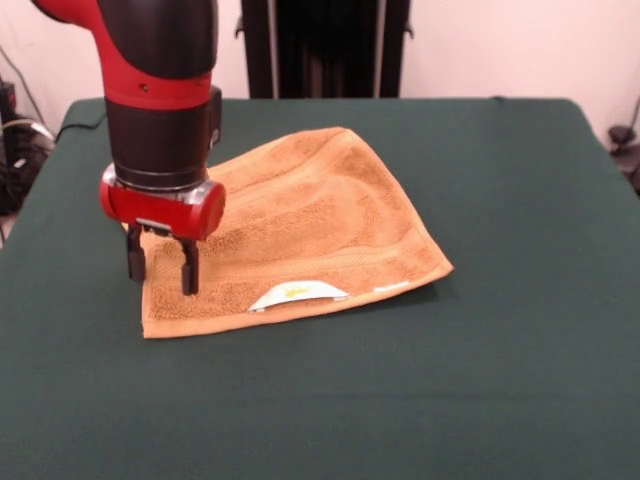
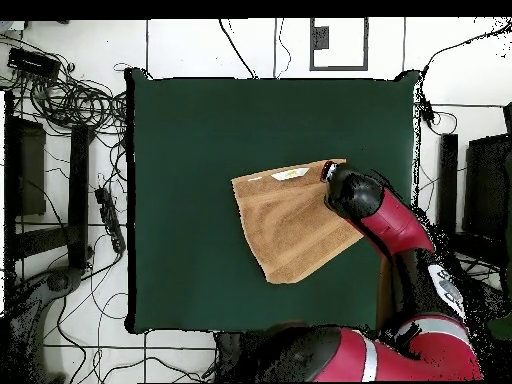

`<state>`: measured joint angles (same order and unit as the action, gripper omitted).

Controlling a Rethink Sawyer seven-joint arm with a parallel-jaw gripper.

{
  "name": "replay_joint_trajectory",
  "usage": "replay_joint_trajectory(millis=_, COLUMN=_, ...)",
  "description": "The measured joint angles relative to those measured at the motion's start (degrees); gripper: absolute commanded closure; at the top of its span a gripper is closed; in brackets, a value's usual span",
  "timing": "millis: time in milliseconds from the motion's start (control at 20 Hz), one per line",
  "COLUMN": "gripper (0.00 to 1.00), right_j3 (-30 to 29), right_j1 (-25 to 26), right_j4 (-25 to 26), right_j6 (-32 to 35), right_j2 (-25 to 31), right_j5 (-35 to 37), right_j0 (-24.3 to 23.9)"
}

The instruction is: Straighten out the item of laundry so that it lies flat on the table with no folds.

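One soft, limp towel [image 1: 300, 235] lies mid-bench [image 1: 520, 380], likely doubled over. End effector [image 1: 160, 268] hovers at its corner, fingers parted, holding nothing. Pinch an upper-layer corner; terry drapes lightly.

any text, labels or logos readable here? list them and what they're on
No readable text in either view.
White label at the towel's near edge: a yellow mark, too small and blurred to read.
Arm and gripper: no lettering visible.
Table: plain green, no markings.
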<state>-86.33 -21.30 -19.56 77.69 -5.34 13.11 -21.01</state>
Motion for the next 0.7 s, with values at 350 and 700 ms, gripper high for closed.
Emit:
replay_joint_trajectory(millis=350, gripper=0.0, right_j3=0.07, right_j1=-1.11, right_j4=0.0, right_j6=0.0, right_j2=0.0, right_j5=0.0, right_j0=-0.16)
replay_joint_trajectory(millis=700, gripper=0.0, right_j3=0.24, right_j1=-1.14, right_j4=0.02, right_j6=0.0, right_j2=0.0, right_j5=0.0, right_j0=-1.21)
